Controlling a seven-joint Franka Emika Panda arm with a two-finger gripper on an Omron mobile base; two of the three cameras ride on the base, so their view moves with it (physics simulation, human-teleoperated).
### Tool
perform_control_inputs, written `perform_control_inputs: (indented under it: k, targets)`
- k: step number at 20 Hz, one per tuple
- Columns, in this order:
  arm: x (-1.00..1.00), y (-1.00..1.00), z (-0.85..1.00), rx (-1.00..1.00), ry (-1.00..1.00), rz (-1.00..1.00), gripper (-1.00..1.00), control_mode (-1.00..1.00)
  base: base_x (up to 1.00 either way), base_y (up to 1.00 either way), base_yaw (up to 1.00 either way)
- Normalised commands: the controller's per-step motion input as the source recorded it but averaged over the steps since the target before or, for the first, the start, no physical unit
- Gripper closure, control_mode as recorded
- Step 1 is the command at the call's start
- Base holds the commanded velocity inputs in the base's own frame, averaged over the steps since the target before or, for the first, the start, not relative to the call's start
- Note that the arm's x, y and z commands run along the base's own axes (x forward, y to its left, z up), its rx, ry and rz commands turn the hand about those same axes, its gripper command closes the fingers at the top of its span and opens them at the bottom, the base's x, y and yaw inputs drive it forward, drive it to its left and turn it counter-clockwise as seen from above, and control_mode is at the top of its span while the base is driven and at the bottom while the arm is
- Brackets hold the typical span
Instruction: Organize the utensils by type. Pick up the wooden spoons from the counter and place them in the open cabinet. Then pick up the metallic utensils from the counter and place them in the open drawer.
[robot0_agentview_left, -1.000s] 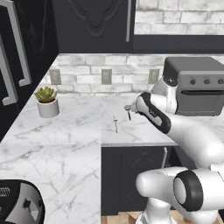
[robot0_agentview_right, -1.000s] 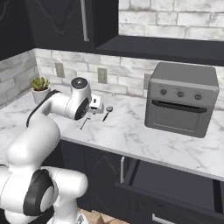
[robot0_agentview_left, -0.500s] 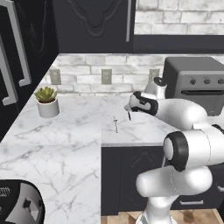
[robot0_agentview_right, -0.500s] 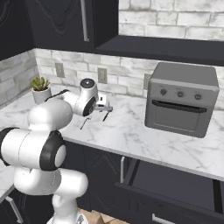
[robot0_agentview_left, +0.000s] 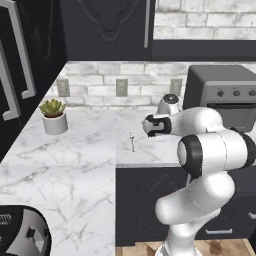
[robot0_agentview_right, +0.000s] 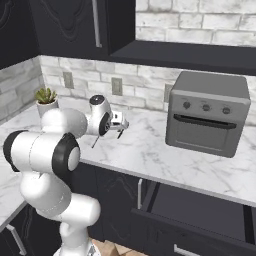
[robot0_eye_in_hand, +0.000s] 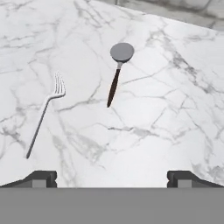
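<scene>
While the arm is folded up over the counter (robot0_agentview_left: 75, 170), the left base view has the gripper (robot0_agentview_left: 148, 126) hanging above the marble just past the front edge, with a thin silver fork (robot0_agentview_left: 132, 142) lying just to its left; a potted succulent (robot0_agentview_left: 54, 116) sits far left and a toaster oven (robot0_agentview_left: 225, 95) is on the right. From the right base view, that same gripper (robot0_agentview_right: 121, 125) points out over the counter (robot0_agentview_right: 150, 150), the fork (robot0_agentview_right: 95, 141) pokes out below the arm, and the open drawer (robot0_agentview_right: 200, 212) is pulled out below the toaster oven (robot0_agentview_right: 208, 114), well to the right of the utensils. Up top there's a black wall cabinet (robot0_agentview_right: 75, 25) with a long silver bar handle; can't tell from here whether it's open. Hand view is the useful one: fork (robot0_eye_in_hand: 45, 112) on the left, small ladle (robot0_eye_in_hand: 117, 70) with a grey round head and dark reddish handle further off and a bit right, both flat on the marble (robot0_eye_in_hand: 175, 87), well apart from each other. Fingertips (robot0_eye_in_hand: 41, 177) sit spread wide with nothing between them. No wooden spoons around here, so I'd guess we're on the metal stuff now. To do it well I'd centre over one handle, turn the jaws across it, drop right to the surface before squeezing, since these are thin and flat and easy to miss or skid.
</scene>
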Motion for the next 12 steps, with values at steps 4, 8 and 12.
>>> perform_control_inputs:
  k: [4,8,12]
  targets:
    - [0.46,-0.01,-0.14,0.00,0.15,-0.15,-1.00,-1.00,0.00,0.00,0.00]
    - [0.46,0.00,-0.10,0.00,0.18,-0.18,-1.00,-1.00,0.00,0.00,0.00]
    - [0.44,0.00,-0.21,0.01,0.23,-0.15,-1.00,-1.00,0.00,0.00,0.00]
